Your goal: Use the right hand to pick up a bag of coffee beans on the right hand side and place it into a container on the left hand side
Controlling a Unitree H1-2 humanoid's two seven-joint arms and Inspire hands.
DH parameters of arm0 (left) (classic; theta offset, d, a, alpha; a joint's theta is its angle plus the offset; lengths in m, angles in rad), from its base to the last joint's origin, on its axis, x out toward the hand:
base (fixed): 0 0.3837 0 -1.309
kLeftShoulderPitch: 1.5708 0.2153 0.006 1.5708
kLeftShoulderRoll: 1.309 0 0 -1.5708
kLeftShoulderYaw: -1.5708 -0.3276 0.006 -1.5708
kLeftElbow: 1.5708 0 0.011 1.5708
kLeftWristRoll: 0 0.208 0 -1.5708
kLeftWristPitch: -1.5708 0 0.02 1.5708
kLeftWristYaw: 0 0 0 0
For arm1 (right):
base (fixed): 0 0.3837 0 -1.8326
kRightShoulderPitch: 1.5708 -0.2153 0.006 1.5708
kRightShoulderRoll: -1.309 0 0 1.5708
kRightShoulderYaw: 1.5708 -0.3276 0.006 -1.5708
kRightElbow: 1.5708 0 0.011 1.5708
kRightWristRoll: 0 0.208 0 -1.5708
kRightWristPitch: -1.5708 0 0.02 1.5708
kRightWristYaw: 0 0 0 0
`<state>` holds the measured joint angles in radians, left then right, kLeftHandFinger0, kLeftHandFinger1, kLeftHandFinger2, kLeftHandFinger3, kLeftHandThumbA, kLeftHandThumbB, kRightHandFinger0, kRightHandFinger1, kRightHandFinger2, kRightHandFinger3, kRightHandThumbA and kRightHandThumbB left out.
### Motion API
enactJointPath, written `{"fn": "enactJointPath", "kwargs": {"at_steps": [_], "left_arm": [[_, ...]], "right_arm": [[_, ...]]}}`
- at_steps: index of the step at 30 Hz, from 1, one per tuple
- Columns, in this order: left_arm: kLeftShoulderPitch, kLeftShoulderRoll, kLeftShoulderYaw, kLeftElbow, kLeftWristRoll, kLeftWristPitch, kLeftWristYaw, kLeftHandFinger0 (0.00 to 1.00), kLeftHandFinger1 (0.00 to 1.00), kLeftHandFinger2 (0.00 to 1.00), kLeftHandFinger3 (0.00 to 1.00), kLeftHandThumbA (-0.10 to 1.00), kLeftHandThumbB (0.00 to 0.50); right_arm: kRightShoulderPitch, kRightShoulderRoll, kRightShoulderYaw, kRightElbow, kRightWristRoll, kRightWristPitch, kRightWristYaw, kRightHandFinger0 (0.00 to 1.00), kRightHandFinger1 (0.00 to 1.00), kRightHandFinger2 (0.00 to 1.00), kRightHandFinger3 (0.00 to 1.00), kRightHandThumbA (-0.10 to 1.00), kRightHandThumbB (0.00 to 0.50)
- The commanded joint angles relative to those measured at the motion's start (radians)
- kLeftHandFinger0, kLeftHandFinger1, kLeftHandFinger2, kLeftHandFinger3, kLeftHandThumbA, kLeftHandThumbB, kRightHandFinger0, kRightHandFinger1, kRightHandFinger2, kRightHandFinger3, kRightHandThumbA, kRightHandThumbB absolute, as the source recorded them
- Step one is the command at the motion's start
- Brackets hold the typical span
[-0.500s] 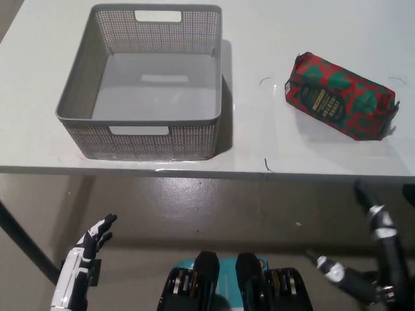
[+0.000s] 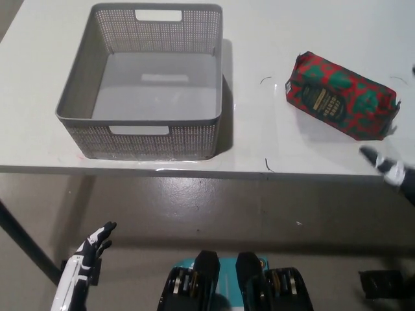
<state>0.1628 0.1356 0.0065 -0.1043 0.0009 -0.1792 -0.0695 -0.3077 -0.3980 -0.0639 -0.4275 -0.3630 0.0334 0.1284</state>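
left robot hand (image 2: 83, 265): white shell, black fingertips and black joint gaps, dark block at wrist | right robot hand (image 2: 391, 170): black, one pale grey-white band behind a dark tip, rest cut off by frame edge

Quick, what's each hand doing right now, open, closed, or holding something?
White left hand: open, holding nothing, low beside the table.
Black right hand: only partly in view at the picture's right edge; open, holding nothing.

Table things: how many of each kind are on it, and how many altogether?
Grey basket: 1
Red and green coffee bag: 1
Total: 2 things on the white table
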Motion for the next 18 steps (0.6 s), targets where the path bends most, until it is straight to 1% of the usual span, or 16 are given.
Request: {"fn": "enactJointPath", "kwargs": {"at_steps": [1, 2, 3, 4, 6, 7, 8, 9, 11, 12, 14, 15, 16, 18], "left_arm": [[0.008, 0.013, 0.012, -0.038, -0.038, -0.053, -0.016, 1.0, 1.0, 1.0, 1.0, 1.0, 0.148], [0.01, 0.013, 0.013, -0.037, -0.043, -0.051, -0.018, 1.0, 1.0, 1.0, 1.0, 1.0, 0.164], [0.013, 0.012, 0.013, -0.036, -0.043, -0.05, -0.017, 1.0, 1.0, 1.0, 1.0, 1.0, 0.168], [0.018, 0.01, 0.013, -0.032, -0.046, -0.055, -0.017, 1.0, 1.0, 1.0, 1.0, 1.0, 0.169], [0.027, 0.006, 0.013, -0.022, -0.043, -0.07, -0.013, 1.0, 1.0, 1.0, 1.0, 1.0, 0.163], [0.034, 0.005, 0.013, -0.023, -0.043, -0.072, -0.012, 1.0, 1.0, 1.0, 1.0, 1.0, 0.162], [0.041, 0.005, 0.013, -0.026, -0.04, -0.073, -0.011, 1.0, 1.0, 1.0, 1.0, 1.0, 0.156], [0.047, 0.005, 0.012, -0.026, -0.044, -0.077, -0.014, 1.0, 1.0, 1.0, 1.0, 1.0, 0.146], [0.056, 0.005, 0.014, -0.027, -0.046, -0.079, -0.014, 1.0, 1.0, 1.0, 1.0, 1.0, 0.146], [0.057, 0.002, 0.017, -0.028, -0.046, -0.069, -0.009, 1.0, 1.0, 1.0, 1.0, 1.0, 0.166], [0.061, 0.0, 0.017, -0.018, -0.045, -0.084, -0.008, 1.0, 1.0, 1.0, 1.0, 1.0, 0.179], [0.061, -0.003, 0.017, -0.012, -0.048, -0.086, -0.007, 1.0, 1.0, 1.0, 1.0, 1.0, 0.186], [0.058, -0.006, 0.019, -0.006, -0.05, -0.088, -0.005, 1.0, 1.0, 1.0, 1.0, 1.0, 0.189], [0.067, -0.009, 0.018, 0.001, -0.048, -0.091, -0.005, 1.0, 1.0, 1.0, 1.0, 1.0, 0.182]], "right_arm": [[-0.271, -0.175, 0.028, 0.08, -0.105, 0.247, 0.191, 1.0, 1.0, 1.0, 1.0, 0.91, 0.469], [-0.351, -0.218, 0.062, 0.128, -0.12, 0.276, 0.244, 1.0, 1.0, 1.0, 1.0, 0.9, 0.462], [-0.385, -0.235, 0.079, 0.147, -0.126, 0.299, 0.269, 1.0, 1.0, 1.0, 1.0, 0.89, 0.463], [-0.436, -0.249, 0.099, 0.187, -0.115, 0.313, 0.292, 1.0, 1.0, 1.0, 1.0, 0.85, 0.459], [-0.542, -0.273, 0.158, 0.286, -0.107, 0.326, 0.356, 1.0, 1.0, 1.0, 1.0, 0.85, 0.464], [-0.556, -0.276, 0.171, 0.299, -0.107, 0.331, 0.364, 1.0, 1.0, 1.0, 1.0, 0.85, 0.465], [-0.625, -0.285, 0.221, 0.37, -0.144, 0.342, 0.412, 1.0, 1.0, 1.0, 1.0, 0.87, 0.459], [-0.681, -0.285, 0.261, 0.447, -0.169, 0.328, 0.433, 1.0, 1.0, 1.0, 1.0, 0.88, 0.469], [-0.743, -0.279, 0.306, 0.537, -0.183, 0.308, 0.452, 1.0, 1.0, 1.0, 1.0, 0.89, 0.474], [-0.79, -0.271, 0.333, 0.609, -0.189, 0.285, 0.458, 1.0, 1.0, 1.0, 1.0, 0.9, 0.474], [-0.88, -0.241, 0.37, 0.749, -0.176, 0.282, 0.479, 1.0, 1.0, 1.0, 1.0, 0.84, 0.479], [-0.918, -0.227, 0.39, 0.811, -0.184, 0.279, 0.488, 1.0, 1.0, 1.0, 1.0, 0.84, 0.487], [-0.952, -0.216, 0.412, 0.868, -0.195, 0.266, 0.488, 1.0, 1.0, 1.0, 1.0, 0.86, 0.498], [-1.0, -0.196, 0.457, 0.964, -0.219, 0.248, 0.486, 1.0, 1.0, 1.0, 1.0, 0.89, 0.5]]}}
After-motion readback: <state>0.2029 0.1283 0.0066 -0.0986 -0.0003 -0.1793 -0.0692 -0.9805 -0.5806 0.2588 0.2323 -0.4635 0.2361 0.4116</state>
